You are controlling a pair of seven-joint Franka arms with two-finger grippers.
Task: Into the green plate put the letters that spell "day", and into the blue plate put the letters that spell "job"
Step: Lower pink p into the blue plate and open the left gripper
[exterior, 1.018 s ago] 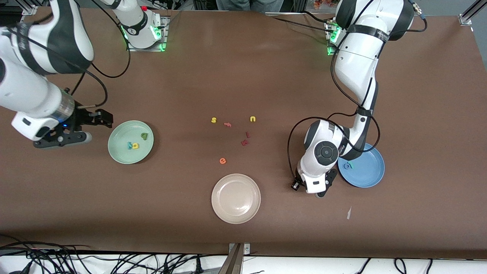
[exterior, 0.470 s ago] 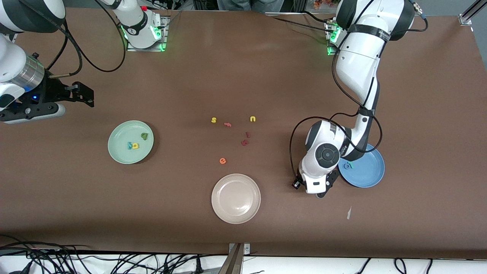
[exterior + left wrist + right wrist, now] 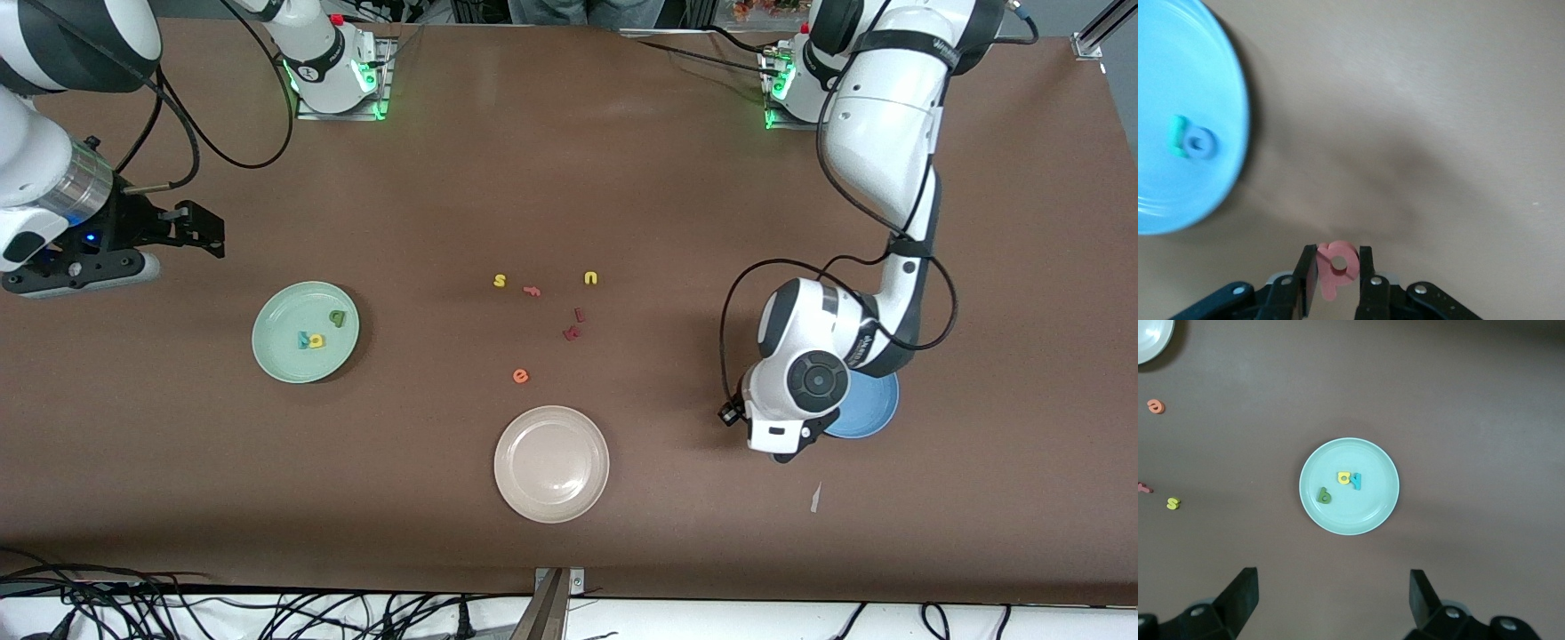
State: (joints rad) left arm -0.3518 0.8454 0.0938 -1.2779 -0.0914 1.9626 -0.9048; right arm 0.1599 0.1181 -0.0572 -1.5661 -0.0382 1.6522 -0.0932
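Note:
The green plate (image 3: 271,354) holds a yellow letter (image 3: 316,340), a teal "y" (image 3: 304,339) and an olive-green letter (image 3: 337,316); the right wrist view shows the plate (image 3: 1349,523) from above. My right gripper (image 3: 206,233) hangs open and empty, up over the table at the right arm's end, off the green plate. My left gripper (image 3: 1338,263) is shut on the salmon-pink "b" (image 3: 1338,265), over bare table just off the blue plate's rim. The blue plate (image 3: 1178,80) holds the blue "o" (image 3: 1199,143) and teal "j" (image 3: 1179,135). In the front view the left wrist hides much of the blue plate (image 3: 871,411).
An empty beige plate (image 3: 551,463) lies nearer the front camera at mid-table. Loose letters lie in the middle: yellow "s" (image 3: 500,281) and "u" (image 3: 590,278), an orange "e" (image 3: 520,376), two dark red pieces (image 3: 573,332). A white scrap (image 3: 814,498) lies near the blue plate.
The right gripper drew up and away from the green plate, then held still. The left gripper with the pink "b" shifted toward the blue plate, and its wrist now covers more of the plate.

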